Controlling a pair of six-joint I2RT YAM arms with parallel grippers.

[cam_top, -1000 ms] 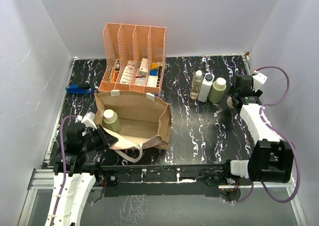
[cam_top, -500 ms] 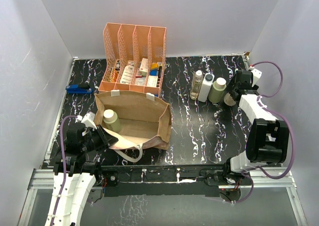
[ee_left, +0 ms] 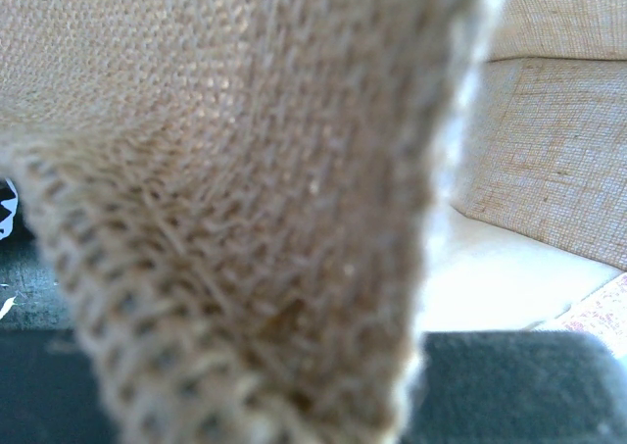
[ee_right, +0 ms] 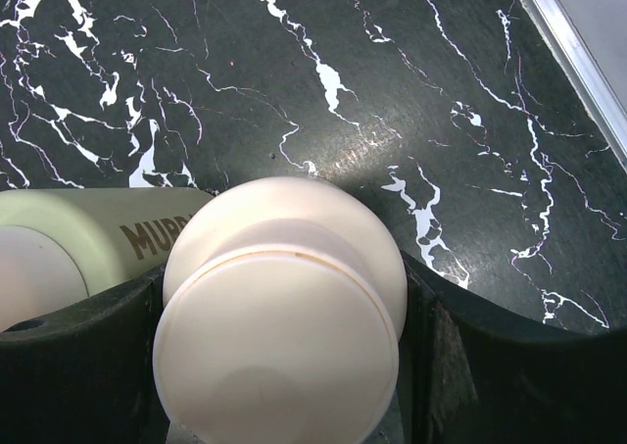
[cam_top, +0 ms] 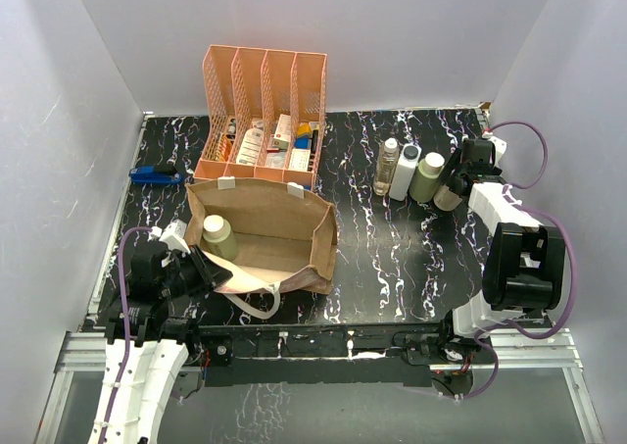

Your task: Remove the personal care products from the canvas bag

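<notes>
The black table with white marble veins (cam_top: pixel 392 258) carries everything. The largest thing on it is the orange slotted plastic file rack (cam_top: pixel 265 76) at the back, with small printed boxes (cam_top: pixel 266 146) in its compartments.

Just in front of the rack stands the boxy tan canvas bag (cam_top: pixel 321 240), open at the top. Inside it I see only one pale olive-green bottle with a cream round cap (cam_top: pixel 217 235), upright near the left wall. The left gripper (cam_top: pixel 203 268) is at the bag's near left wall. Woven fabric fills the left wrist view, so I judge that its fingers are closed on this wall.

At the right back three bottles stand close in a row: a clear bottle with a white cap (cam_top: pixel 388 166), a white squarish bottle with a dark cap (cam_top: pixel 405 172) and a second olive-green bottle (cam_top: pixel 427 177). Just beside this last one, the right gripper (cam_top: pixel 456 181) holds a pale cream bottle (ee_right: pixel 282 302). Its fingers (ee_right: pixel 460 366) press on both sides below the cap. I cannot tell if this bottle touches the table.

The bottles look light and stiff, and their smooth plastic may slip. I think the best hold is from above, on the body just under the cap. The bag is soft and may fold or follow the pull, so holding its wall should help.
</notes>
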